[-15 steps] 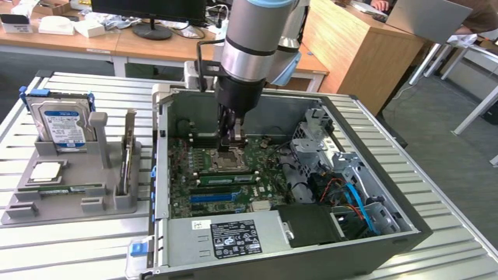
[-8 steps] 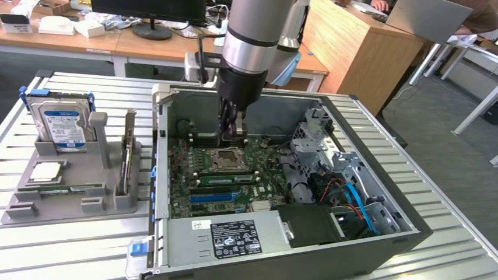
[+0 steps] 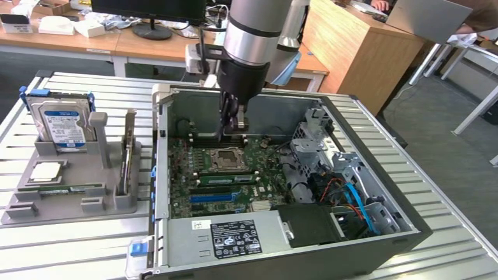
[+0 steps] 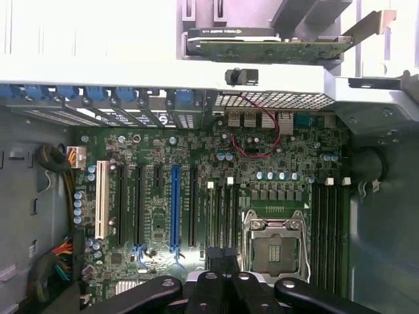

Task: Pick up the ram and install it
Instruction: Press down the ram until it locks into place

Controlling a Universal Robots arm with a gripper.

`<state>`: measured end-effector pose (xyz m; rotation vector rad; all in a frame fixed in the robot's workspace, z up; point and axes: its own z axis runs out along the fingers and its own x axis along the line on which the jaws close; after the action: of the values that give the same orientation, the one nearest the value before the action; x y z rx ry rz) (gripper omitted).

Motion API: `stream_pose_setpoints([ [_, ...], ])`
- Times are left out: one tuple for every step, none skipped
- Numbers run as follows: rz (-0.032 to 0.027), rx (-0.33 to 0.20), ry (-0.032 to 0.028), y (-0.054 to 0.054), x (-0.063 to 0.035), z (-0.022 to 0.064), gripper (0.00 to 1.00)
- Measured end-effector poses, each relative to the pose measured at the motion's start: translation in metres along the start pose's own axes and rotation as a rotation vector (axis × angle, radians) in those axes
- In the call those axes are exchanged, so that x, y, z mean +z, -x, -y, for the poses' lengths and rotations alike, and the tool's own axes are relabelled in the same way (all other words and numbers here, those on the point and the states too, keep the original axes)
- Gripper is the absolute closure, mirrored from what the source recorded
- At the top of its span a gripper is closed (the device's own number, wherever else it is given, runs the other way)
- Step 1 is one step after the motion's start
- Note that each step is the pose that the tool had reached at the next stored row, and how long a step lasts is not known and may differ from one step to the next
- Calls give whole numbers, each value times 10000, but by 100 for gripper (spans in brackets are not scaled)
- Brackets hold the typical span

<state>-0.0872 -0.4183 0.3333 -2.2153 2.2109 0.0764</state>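
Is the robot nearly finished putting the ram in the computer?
No. The gripper is shut, about level with the rim of the open computer case, over the motherboard. It holds nothing. A green ram lies on the grey holder outside the case, so picking and installing it look undone.

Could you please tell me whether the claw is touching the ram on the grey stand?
Apart: the exterior view shows the claw over the motherboard, the ram outside the case.
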Motion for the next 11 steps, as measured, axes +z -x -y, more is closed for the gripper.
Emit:
stream_pose_setpoints([
  [0,0,0,1,-13,0,90],
  [0,0,0,1,-22,-1,90],
  [-1,0,0,1,-30,-1,90],
  [2,-1,-1,1,-32,-1,90],
  [2,0,-1,1,-32,-1,90],
  [2,-1,-1,1,-32,-1,90],
  [0,0,0,1,-32,-1,90],
  [1,0,0,2,-32,-1,90],
  [0,0,0,1,-33,-1,90],
  [-1,-1,0,1,-33,0,90],
  [-1,-1,1,1,-33,2,90],
])
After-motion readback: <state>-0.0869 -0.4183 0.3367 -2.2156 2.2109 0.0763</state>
